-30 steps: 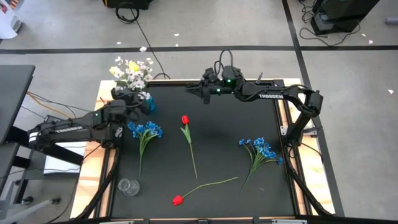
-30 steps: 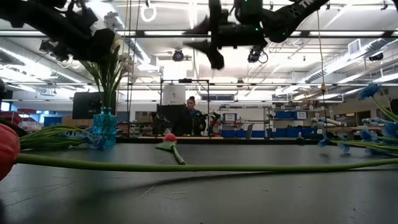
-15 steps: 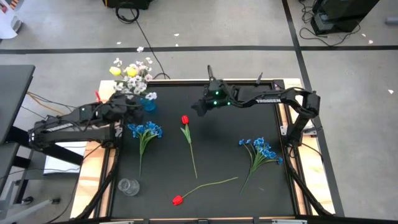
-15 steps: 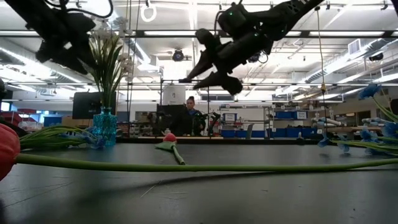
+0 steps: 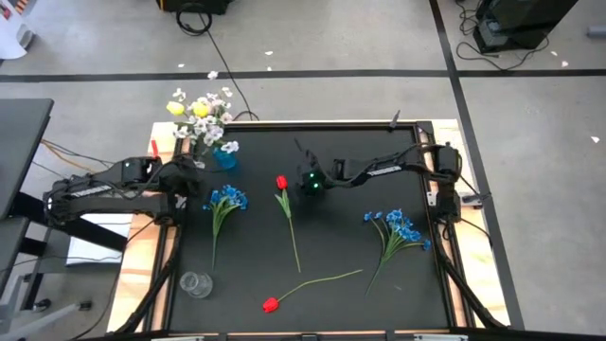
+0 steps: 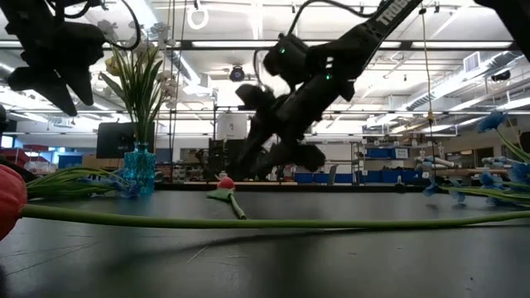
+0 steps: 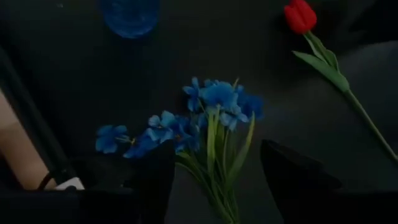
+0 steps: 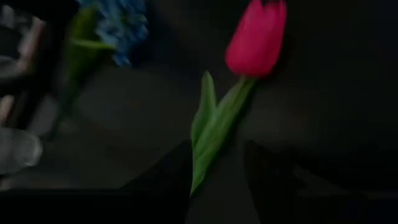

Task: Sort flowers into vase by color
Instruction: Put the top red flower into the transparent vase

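The black worktop [image 5: 331,237] is seen from above with both arms reaching inward. The right tool [image 5: 305,180] is lowered just beside the red tulip [image 5: 281,182] lying near the worktop's middle, its stem running toward the front edge. In the right wrist view, that tulip's head [image 8: 256,38] and green leaf are seen between the two dark fingers [image 8: 165,180], which are spread apart and not touching the stem. In the low view the right tool [image 6: 277,153] hangs close above the worktop, over the same tulip [image 6: 225,184].

The left tool [image 5: 192,172] is held over the worktop's left side, between the blue vase [image 5: 224,157] and a blue spray [image 5: 225,199] lying just beside it. In the left wrist view the spray [image 7: 208,115] is seen ahead of the spread, empty fingers [image 7: 292,174], with the blue vase [image 7: 129,15] beyond and the red tulip [image 7: 300,15] off to one side.

The blue vase holds white blossoms and yellow flowers [image 5: 201,112]. A second blue spray [image 5: 398,229] lies on the worktop's right side, well apart from the first. A second red tulip [image 5: 272,304] lies near the front edge, with its stem angled toward the right. A clear glass vase [image 5: 196,284] stands empty at the front left corner.
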Controlling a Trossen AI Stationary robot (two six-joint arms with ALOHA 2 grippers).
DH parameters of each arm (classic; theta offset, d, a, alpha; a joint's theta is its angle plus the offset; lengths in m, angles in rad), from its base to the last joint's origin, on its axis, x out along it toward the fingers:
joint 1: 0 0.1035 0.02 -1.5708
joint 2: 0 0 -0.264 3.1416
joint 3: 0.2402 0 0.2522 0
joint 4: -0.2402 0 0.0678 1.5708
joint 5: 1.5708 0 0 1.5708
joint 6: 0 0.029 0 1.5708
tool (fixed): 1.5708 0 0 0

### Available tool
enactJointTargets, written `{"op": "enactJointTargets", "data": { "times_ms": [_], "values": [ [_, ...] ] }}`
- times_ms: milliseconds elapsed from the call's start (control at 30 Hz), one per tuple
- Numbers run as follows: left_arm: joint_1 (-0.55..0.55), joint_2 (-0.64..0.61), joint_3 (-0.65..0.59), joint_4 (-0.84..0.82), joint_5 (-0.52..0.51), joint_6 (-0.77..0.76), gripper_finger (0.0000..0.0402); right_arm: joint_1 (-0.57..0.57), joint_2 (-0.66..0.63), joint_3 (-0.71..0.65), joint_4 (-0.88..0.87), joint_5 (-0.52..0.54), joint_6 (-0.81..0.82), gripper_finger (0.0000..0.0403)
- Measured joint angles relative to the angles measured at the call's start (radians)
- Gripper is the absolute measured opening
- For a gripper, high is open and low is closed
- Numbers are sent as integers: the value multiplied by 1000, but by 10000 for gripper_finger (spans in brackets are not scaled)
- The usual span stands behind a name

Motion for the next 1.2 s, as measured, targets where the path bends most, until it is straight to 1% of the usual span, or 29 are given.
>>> {"op": "enactJointTargets", "data": {
  "times_ms": [133,300,367,467,567,733,967,1067,1133,1200],
  "values": [
    [-55,33,0,50,16,-45,243,36,56,47,-17,17,31,152],
    [-165,112,0,197,20,-72,243,74,118,137,-69,96,51,151],
    [-201,153,0,224,9,-76,243,80,140,184,-131,147,51,151],
    [-233,210,0,234,-3,-92,243,80,178,255,-269,248,51,151],
    [-254,252,-1,237,-5,-141,243,81,205,313,-354,300,48,151],
    [-293,282,-2,264,-7,-173,243,80,241,364,-376,293,-12,151],
    [-318,292,-2,310,-21,-165,243,89,258,382,-358,296,-21,149],
    [-318,292,-2,311,-27,-132,243,90,259,382,-358,306,-41,130],
    [-318,292,-2,311,-30,-109,243,89,260,382,-359,315,-45,100],
    [-318,292,-2,312,-34,-90,243,89,260,382,-360,319,-52,59]
  ]
}}
